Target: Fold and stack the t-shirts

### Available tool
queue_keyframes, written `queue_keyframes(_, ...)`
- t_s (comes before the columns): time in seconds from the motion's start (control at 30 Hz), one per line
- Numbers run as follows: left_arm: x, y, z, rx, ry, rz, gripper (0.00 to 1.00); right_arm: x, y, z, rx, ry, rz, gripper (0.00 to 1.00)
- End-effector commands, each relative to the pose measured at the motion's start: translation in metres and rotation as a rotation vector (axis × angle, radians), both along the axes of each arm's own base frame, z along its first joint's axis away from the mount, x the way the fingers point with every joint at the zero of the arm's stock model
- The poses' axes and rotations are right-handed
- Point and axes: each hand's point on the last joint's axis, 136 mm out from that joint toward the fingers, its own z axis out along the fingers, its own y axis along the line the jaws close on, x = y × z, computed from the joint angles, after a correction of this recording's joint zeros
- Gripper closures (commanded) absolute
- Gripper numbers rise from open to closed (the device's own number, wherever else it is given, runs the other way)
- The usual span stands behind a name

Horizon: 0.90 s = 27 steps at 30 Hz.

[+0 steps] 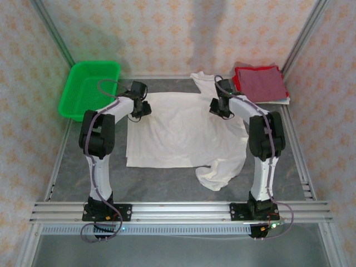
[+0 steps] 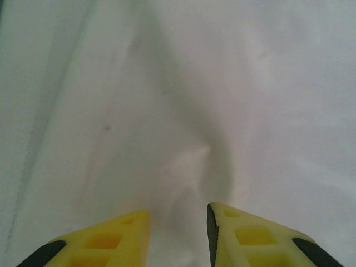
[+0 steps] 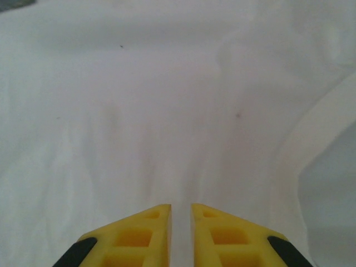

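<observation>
A white t-shirt (image 1: 178, 133) lies spread flat on the grey table, plain side up, with its near right corner bunched and a sleeve at the far edge. My left gripper (image 1: 142, 108) is down on its far left edge. In the left wrist view the left gripper (image 2: 178, 222) stands open, with a raised ridge of white cloth (image 2: 194, 167) between the yellow fingers. My right gripper (image 1: 221, 108) is at the far right shoulder. In the right wrist view the right gripper (image 3: 181, 214) is nearly shut with nothing between its fingers. A dark red t-shirt (image 1: 258, 82) lies folded square at the back right.
A green mesh basket (image 1: 89, 89) stands at the back left corner. The dark red shirt rests on a white layer whose edge (image 1: 278, 101) shows beneath it. Metal frame posts (image 1: 53, 25) and papered walls close in the table on three sides.
</observation>
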Motion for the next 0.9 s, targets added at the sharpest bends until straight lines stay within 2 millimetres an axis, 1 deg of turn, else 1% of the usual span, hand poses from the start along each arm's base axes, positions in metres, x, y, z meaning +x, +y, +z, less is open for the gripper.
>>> queue_keyframes(0.0,0.016,0.007,-0.001,-0.045,-0.013,0.051,0.67,0.011,0.004,-0.011,0.006,0.015,-0.017,0.84)
queue_keyframes(0.17,0.032,0.016,-0.018,-0.068,0.019,0.073,0.67,0.03,0.016,-0.04,0.059,0.041,-0.046,0.84)
queue_keyframes(0.3,0.05,0.022,-0.024,-0.063,0.023,0.08,0.67,0.05,0.027,-0.054,0.098,0.049,-0.055,0.84)
queue_keyframes(0.4,0.068,0.024,-0.027,-0.063,0.033,0.075,0.67,0.068,0.034,-0.059,0.111,0.048,-0.05,0.84)
queue_keyframes(0.5,0.085,0.025,-0.027,-0.062,0.024,0.071,0.67,0.089,0.043,-0.053,0.137,0.03,-0.042,0.84)
queue_keyframes(0.6,0.098,0.024,-0.019,-0.065,0.009,0.07,0.67,0.105,0.049,-0.035,0.158,0.0,-0.034,0.83)
queue_keyframes(0.63,0.102,0.023,-0.013,-0.069,-0.002,0.07,0.66,0.108,0.051,-0.026,0.166,-0.012,-0.028,0.82)
queue_keyframes(0.7,0.107,0.02,0.004,-0.085,-0.035,0.064,0.65,0.11,0.055,-0.004,0.18,-0.03,-0.011,0.8)
queue_keyframes(0.77,0.105,0.018,0.028,-0.084,-0.067,0.057,0.64,0.106,0.058,0.027,0.179,-0.067,0.012,0.77)
queue_keyframes(0.8,0.102,0.016,0.04,-0.081,-0.083,0.05,0.63,0.102,0.059,0.04,0.175,-0.082,0.023,0.75)
queue_keyframes(0.87,0.093,0.013,0.072,-0.072,-0.13,0.039,0.62,0.089,0.06,0.071,0.17,-0.117,0.048,0.72)
